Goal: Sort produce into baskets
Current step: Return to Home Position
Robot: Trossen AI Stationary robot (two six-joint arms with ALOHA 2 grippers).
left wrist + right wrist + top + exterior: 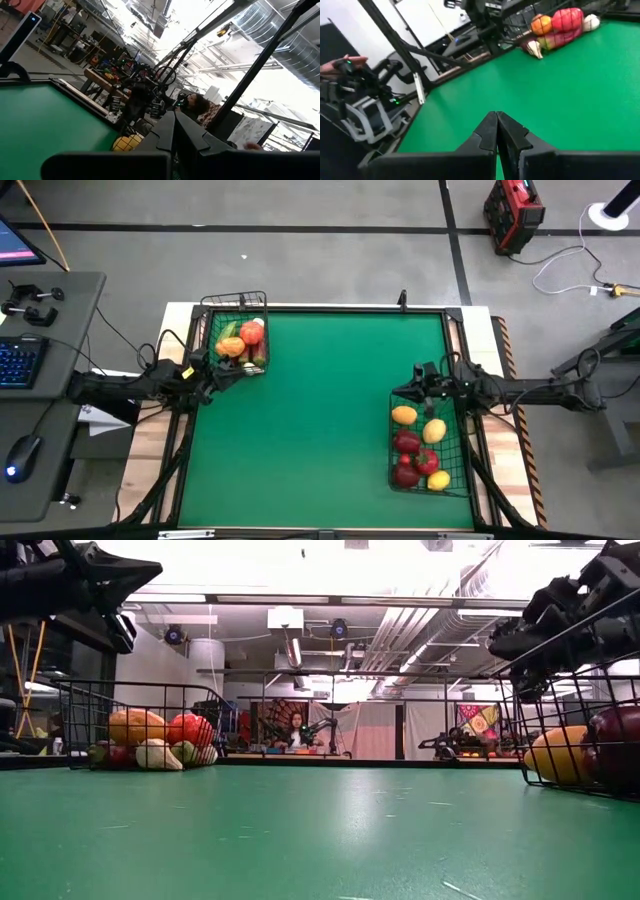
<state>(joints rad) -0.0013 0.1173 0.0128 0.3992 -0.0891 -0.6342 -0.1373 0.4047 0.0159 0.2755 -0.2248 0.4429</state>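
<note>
Green desk (pixel 310 430). Produce (pixel 245 338) lay in smaller basket (pixel 235 297), desk's far-left corner, and larger basket (pixel 391 442), desk's right edge. Left claw (pixel 213 370), right claw (pixel 425 380): pinched closed, empty, apparently overhanging basket rims; withdrawal could snag mesh.

The smaller basket (pixel 236 297) at ten o'clock holds orange, red and green produce (pixel 245 338). The larger basket (pixel 391 442) at four o'clock holds yellow and dark red fruits (pixel 408 442).

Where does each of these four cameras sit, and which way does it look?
High view: overhead, straight down; green table, left arm, right arm, smaller basket, larger basket.
Low view: tabletop height, level across table; arms above.
Left wrist view: aimed at ceiling; shut left gripper.
Right wrist view: across table; shut right gripper.
High, low share both baskets.
</note>
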